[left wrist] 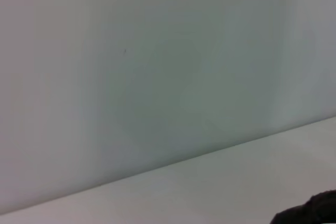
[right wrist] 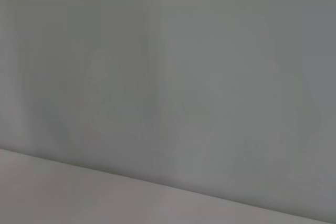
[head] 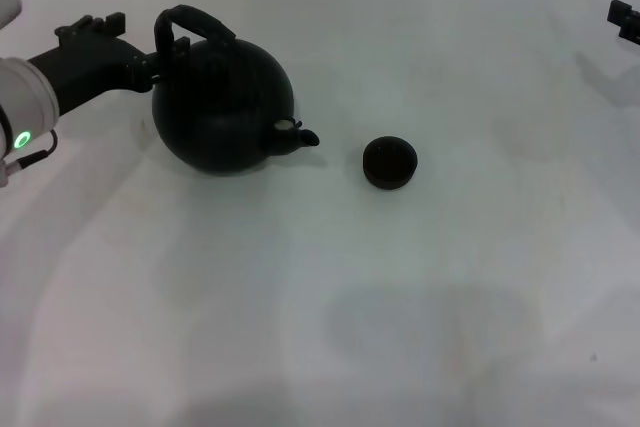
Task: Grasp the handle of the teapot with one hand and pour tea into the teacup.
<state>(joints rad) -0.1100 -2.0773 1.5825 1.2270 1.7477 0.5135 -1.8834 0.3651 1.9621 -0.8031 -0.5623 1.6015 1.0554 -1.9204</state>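
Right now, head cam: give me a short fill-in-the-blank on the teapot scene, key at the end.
1. The left tool reaches the handle of the ____.
2. The teapot's spout points toward the ____.
3. The teacup stands ____ from the teapot, not touching it.
4. The right tool sits at the far ____ edge of the table.

Missing words: teapot; teacup; apart; right

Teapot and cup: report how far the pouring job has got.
Done: the left tool has reached the thick black arched handle of the round black teapot. In hand: releasing that grasp; the pot sits upright on the white table. Left: drawing the left tool away from the teapot.
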